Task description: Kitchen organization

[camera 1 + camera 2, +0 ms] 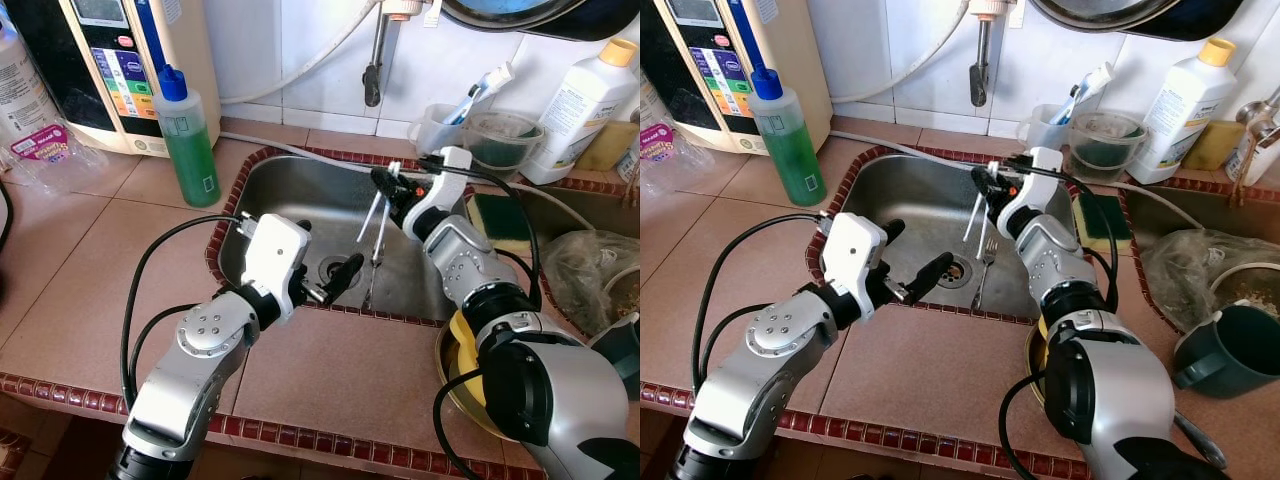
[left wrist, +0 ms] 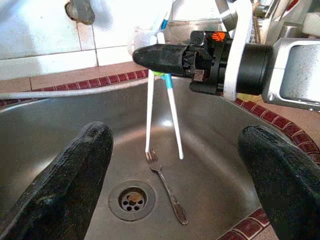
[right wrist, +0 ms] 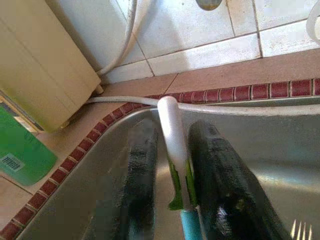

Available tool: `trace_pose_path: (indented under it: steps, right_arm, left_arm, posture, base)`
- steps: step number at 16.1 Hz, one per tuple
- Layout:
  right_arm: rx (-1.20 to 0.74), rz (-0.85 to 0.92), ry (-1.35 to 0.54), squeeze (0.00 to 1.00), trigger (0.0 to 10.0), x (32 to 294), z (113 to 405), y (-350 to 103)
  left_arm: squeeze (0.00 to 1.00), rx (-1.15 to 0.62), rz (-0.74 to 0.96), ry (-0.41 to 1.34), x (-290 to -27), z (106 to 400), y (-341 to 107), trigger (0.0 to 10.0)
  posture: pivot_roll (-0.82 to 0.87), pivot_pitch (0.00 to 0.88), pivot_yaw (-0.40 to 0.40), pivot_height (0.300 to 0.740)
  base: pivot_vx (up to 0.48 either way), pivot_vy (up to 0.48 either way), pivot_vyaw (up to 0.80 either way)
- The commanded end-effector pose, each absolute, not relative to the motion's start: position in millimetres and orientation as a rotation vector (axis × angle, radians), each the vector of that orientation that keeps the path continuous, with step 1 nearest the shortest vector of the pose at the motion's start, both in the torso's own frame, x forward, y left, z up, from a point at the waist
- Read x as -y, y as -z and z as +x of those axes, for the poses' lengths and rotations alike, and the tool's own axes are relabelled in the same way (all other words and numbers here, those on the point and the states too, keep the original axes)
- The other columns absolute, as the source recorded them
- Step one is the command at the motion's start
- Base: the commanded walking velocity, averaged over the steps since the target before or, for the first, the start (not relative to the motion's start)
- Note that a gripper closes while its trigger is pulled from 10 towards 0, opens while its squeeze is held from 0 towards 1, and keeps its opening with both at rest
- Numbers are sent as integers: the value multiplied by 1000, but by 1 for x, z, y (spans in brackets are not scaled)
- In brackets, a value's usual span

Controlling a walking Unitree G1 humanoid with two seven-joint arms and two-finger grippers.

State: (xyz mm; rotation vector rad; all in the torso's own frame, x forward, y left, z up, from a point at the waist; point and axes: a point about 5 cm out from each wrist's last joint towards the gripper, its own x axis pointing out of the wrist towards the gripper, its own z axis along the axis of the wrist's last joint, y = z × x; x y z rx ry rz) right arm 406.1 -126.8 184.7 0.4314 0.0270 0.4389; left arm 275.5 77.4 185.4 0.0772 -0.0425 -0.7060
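Nearest the robot, the left gripper [image 1: 335, 283] reaches over the sink's [image 1: 270, 195] near rim, its two black fingers [image 2: 65, 185] spread wide and holding nothing. On the sink floor just beyond it, a fork [image 2: 167, 190] lies beside the drain [image 2: 132, 199], tines pointing away from the robot. Above the fork, the right gripper [image 1: 385, 185] hangs over the middle of the sink, its fingers [image 3: 225, 190] closed on the top of a pair of white chopsticks [image 1: 375, 225], which hang down with their tips close above the fork's tines. At the sink's right rim lies a green and yellow sponge [image 1: 500, 222]. On the counter at the sink's far left corner stands a green bottle [image 1: 186, 135] with a blue cap. Along the back edge, by the tiled wall, sit a cup [image 1: 440, 128] holding a toothbrush [image 1: 482, 88] and a white bottle [image 1: 580, 105].
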Motion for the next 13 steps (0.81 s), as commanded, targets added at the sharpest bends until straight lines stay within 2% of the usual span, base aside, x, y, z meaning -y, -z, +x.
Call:
trace_pose_path:
  steps: [1,13]
  right_arm:
    - [-26,451,-447,1000,10000,125,408,-190]
    - [33,385,-473,1000,10000,128,407,-195]
  left_arm:
    - [0,47,83,717,-74,273,-187,10000]
    - [0,45,72,713,-76,275,-185,10000]
  posture:
    - [-13,141,-38,740]
    - [-16,95,-41,740]
  base:
    - [0,0,0]
    - [0,0,0]
